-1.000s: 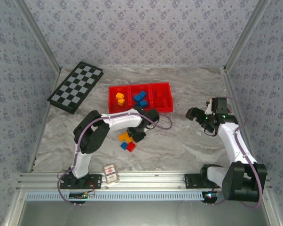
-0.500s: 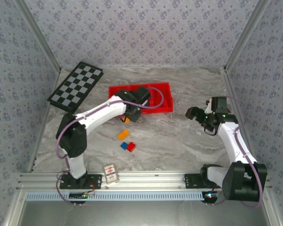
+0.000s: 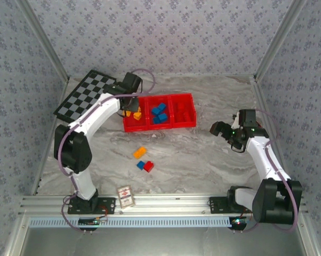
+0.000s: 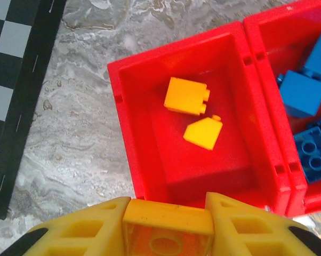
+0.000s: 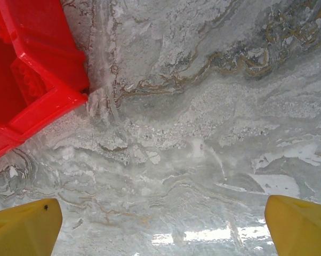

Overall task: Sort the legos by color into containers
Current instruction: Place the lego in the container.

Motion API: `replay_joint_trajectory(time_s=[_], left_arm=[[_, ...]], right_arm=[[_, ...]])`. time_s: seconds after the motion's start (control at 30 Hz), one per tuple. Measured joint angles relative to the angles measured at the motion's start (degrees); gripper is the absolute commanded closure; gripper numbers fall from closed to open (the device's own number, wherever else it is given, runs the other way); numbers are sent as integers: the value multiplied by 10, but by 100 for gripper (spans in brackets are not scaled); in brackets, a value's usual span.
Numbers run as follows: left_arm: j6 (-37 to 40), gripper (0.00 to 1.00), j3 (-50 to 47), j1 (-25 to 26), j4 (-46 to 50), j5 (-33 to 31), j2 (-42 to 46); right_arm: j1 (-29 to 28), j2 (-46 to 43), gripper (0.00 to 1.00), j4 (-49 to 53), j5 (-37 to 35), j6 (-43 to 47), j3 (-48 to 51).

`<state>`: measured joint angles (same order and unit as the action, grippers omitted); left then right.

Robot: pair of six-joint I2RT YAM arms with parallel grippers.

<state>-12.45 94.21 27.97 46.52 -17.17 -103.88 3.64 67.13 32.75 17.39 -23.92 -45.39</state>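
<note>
Yellow plastic fingers [image 4: 80,234] of the left gripper [image 4: 167,226] pinch a small orange-yellow plastic brick [image 4: 168,216] over the left compartment of the long, shallow, bright red plastic tray [image 4: 127,138]. A second ago the same arm was down at the loose pile on the marbled grey surface [image 3: 203,160]. The carry looks complete, and only the release seems to remain for this piece. Two glossy orange-yellow bricks [image 4: 187,96] already lie on that compartment's floor, one blocky with studs on its side, one sloped. Blue studded bricks [image 4: 299,93] sit in the middle compartment and red bricks [image 3: 184,111] in the right one. Three legos wait on the surface, apart from the tray: an orange-yellow one [image 3: 139,152], and a blue one [image 3: 141,165] touching a red one [image 3: 149,166]. The right gripper [image 5: 163,221] hovers over the stone-patterned surface beside the tray's right end, its fingers spread wide and holding nothing. A black-and-white checkered board [image 3: 86,98] lies left of the tray, and a small card box [image 3: 125,196] sits by the near rail.
</note>
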Motion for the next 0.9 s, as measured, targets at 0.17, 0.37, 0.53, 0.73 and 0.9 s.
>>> replay_joint_trajectory(time_s=[0.17, 0.37, 0.53, 0.73, 0.9], left_arm=[[-21, 61, 19, -2, -18, 0, -50], [-55, 61, 23, -4, -31, -2, -87], [-84, 61, 24, -6, -33, -26, -103], [-108, 61, 23, -6, -35, -50, -123], [-124, 57, 18, -6, -48, -52, -125]], right_arm=[[2, 8, 0, 0, 0, 1, 0], [9, 8, 0, 0, 0, 9, 0], [14, 8, 0, 0, 0, 11, 0], [17, 8, 0, 0, 0, 11, 0], [17, 8, 0, 0, 0, 11, 0]])
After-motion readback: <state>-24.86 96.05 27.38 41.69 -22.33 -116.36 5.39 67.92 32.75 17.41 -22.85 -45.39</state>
